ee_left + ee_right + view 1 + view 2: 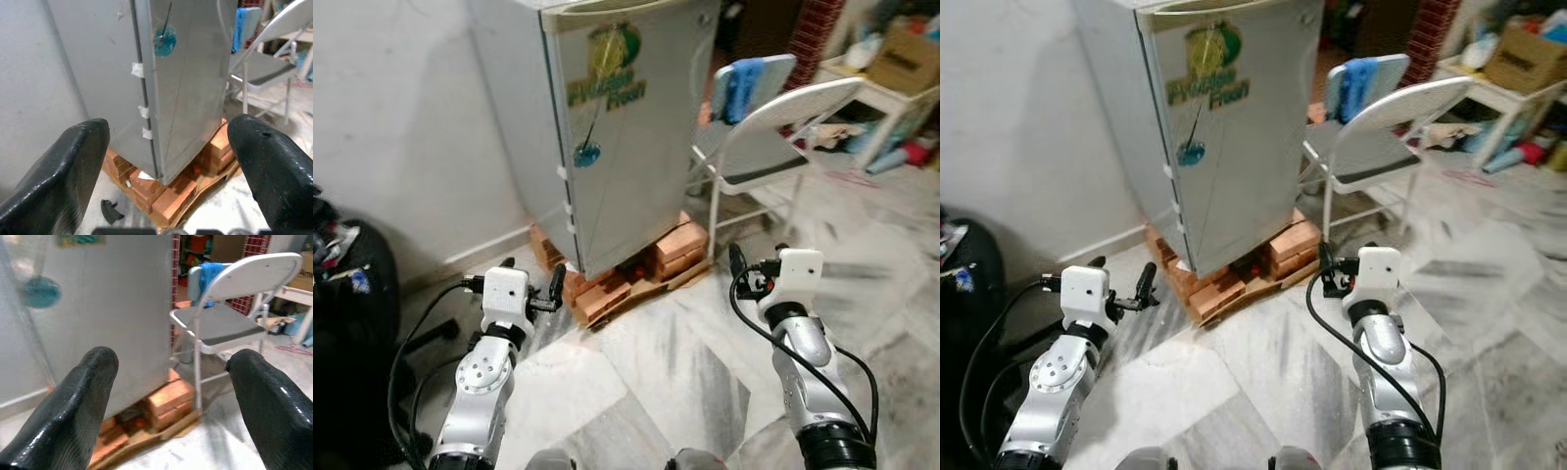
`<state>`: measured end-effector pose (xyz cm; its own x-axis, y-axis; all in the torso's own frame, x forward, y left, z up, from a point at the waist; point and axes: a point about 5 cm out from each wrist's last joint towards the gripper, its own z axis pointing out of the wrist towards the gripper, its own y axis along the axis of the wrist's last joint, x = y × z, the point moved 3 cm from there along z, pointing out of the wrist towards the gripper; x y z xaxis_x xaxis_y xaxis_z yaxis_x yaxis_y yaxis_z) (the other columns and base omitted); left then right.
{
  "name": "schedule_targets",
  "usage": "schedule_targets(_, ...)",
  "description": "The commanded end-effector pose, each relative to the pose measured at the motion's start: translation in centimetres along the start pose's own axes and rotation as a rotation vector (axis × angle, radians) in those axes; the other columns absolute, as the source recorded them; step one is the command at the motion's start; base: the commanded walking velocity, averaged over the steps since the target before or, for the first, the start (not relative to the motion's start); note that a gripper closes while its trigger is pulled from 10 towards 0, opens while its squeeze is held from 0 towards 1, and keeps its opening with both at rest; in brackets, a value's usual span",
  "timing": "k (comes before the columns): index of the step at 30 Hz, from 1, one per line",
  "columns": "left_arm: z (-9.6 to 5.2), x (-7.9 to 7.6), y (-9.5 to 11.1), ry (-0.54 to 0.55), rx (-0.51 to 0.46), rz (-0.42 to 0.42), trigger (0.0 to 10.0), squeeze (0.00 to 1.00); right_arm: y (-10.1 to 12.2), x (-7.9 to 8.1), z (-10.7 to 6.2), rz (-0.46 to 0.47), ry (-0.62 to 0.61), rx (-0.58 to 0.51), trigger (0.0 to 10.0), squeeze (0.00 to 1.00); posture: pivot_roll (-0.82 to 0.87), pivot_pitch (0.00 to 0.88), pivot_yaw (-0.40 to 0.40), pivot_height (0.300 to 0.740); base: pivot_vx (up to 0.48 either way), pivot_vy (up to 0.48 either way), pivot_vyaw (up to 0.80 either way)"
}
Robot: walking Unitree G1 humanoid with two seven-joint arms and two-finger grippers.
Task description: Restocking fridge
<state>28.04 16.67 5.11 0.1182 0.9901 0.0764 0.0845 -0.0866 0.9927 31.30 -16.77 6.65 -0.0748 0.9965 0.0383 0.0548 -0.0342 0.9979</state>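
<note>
Both grippers [530, 286] [756, 266] spread, short of fridge [626, 127].

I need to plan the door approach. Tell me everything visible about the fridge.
The fridge is a tall silver-grey metal cabinet with its door shut. The door carries a green and yellow logo sticker and a round blue sticker below it. Small white tape strips cross the seam at the door's left edge. It stands raised on stacked red bricks, beside a white wall, with a grey folding chair to its right.

fridge [626, 127] top cut off, its logo lettering [607, 93] blurred, far shelf clutter [901, 59] indistinct
</note>
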Motion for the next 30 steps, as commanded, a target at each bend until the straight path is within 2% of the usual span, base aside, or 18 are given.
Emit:
schedule_targets(1, 0.34, -0.66, 0.50, -0.015, -0.018, -0.019, 10.0, 0.00, 0.82, -0.89, 0.28, -0.026, -0.009, -0.023, 10.0, 0.00, -0.04, 0.000, 0.001, 0.740, 0.274, 0.394, 0.00)
schedule_targets(12, 0.38, -0.87, 0.68, -0.022, -0.028, -0.011, 10.0, 0.00, 0.92, -0.88, 0.36, -0.032, -0.008, -0.024, 10.0, 0.00, -0.03, 0.000, -0.006, 0.740, 0.273, 0.395, 0.00)
schedule_targets(19, 0.56, -0.81, 1.17, -0.014, -0.050, 0.003, 10.0, 0.00, 0.38, -0.26, 0.09, -0.029, 0.009, -0.007, 10.0, 0.00, -0.02, 0.000, -0.027, 0.740, 0.277, 0.392, 0.00)
schedule_targets(30, 0.58, -1.49, 0.91, -0.030, -0.043, -0.010, 10.0, 0.00, 0.67, -0.35, 0.69, -0.035, 0.012, -0.010, 10.0, 0.00, -0.01, 0.000, -0.030, 0.740, 0.358, 0.311, -0.80)
